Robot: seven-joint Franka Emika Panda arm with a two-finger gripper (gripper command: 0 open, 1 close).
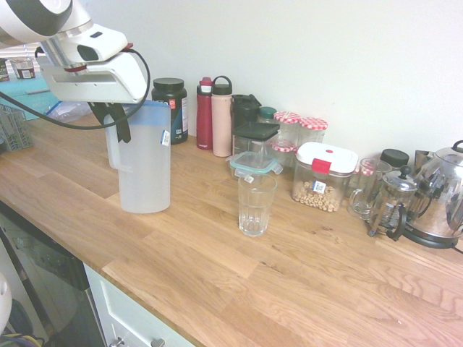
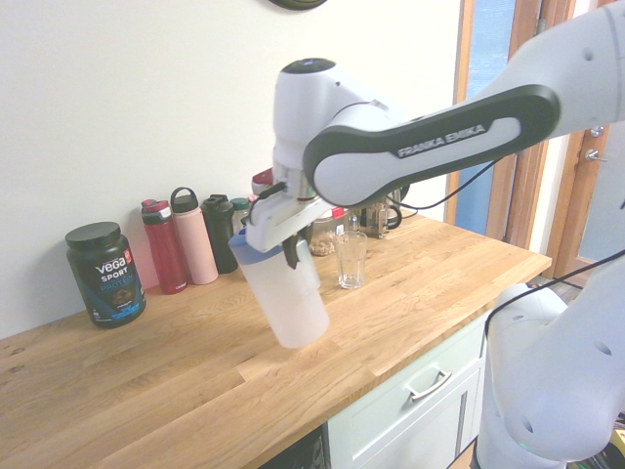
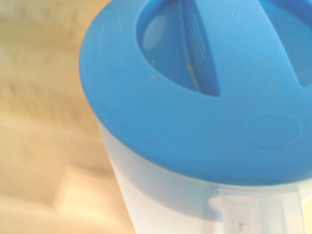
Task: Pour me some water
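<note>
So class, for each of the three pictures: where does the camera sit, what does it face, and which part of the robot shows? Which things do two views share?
First exterior view: above the counter's front edge, facing the wall; the hand, shut on the pitcher, enters from upper left.
Second exterior view: from the opposite end of the counter, along the wall; white arm and base fill the right.
Wrist view: directly above the pitcher's blue lid; no robot part visible.
Both exterior views share the pitcher, drinking glass and Vega tub.
</note>
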